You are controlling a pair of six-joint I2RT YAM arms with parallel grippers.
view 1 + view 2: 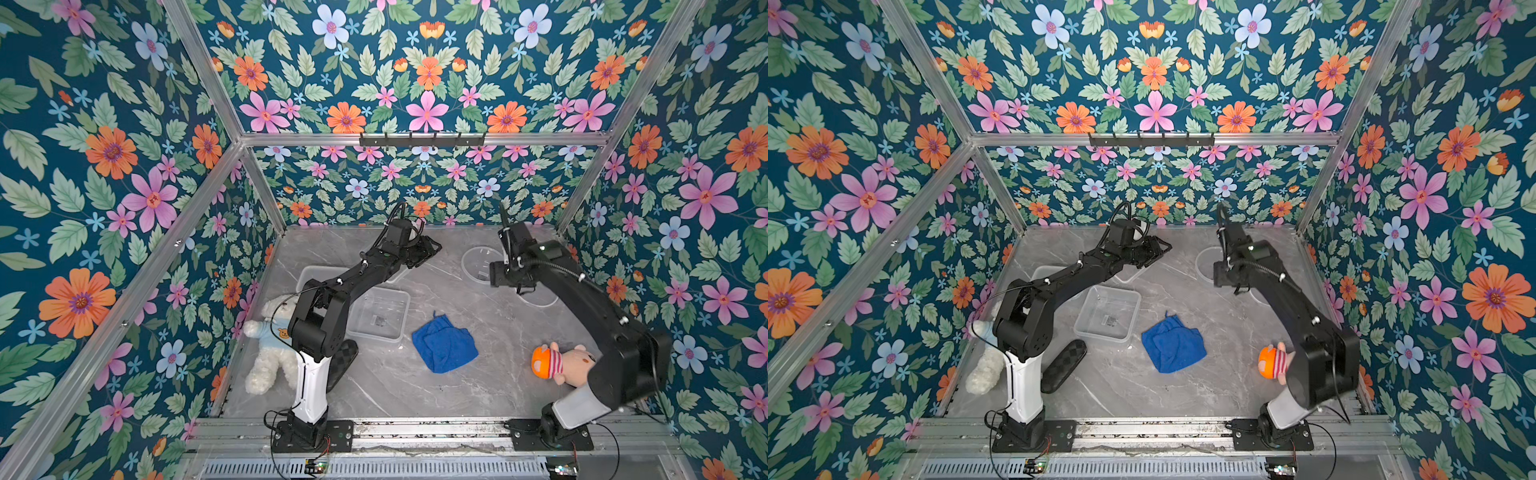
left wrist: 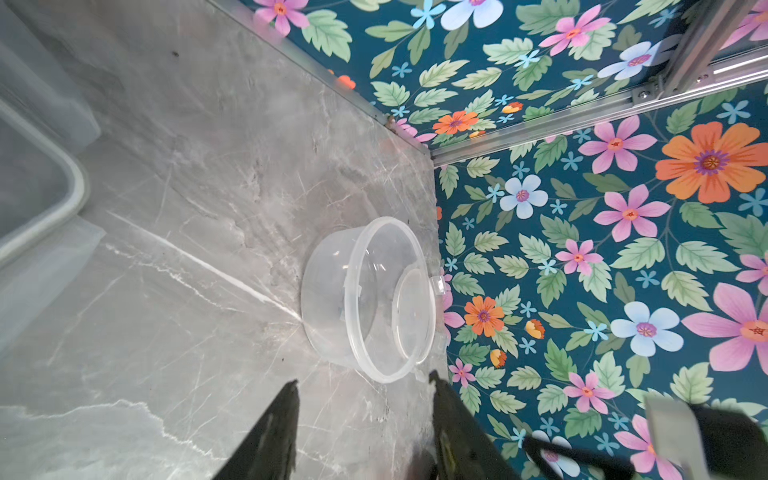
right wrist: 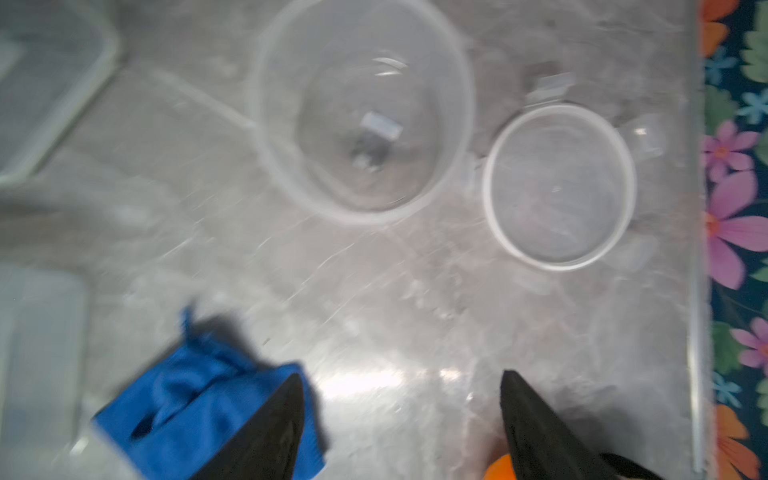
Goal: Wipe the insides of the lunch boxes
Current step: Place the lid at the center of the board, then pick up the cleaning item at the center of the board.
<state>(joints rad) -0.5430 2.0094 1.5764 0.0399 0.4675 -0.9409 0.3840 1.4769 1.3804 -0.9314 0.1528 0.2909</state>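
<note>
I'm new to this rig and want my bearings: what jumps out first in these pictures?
The loud floral wallpaper on every wall hits first. On the grey marble table, a blue cloth lies crumpled mid-table, beside a clear lunch box. Two plush toys follow: a white teddy bear at the table's left edge by the left arm's base, and an orange-capped doll by the right arm.

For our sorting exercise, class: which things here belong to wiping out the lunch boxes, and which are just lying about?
For the job: round box, rectangular box, square box, blue cloth.
Lying about: white teddy, orange-capped doll, black case.
</note>
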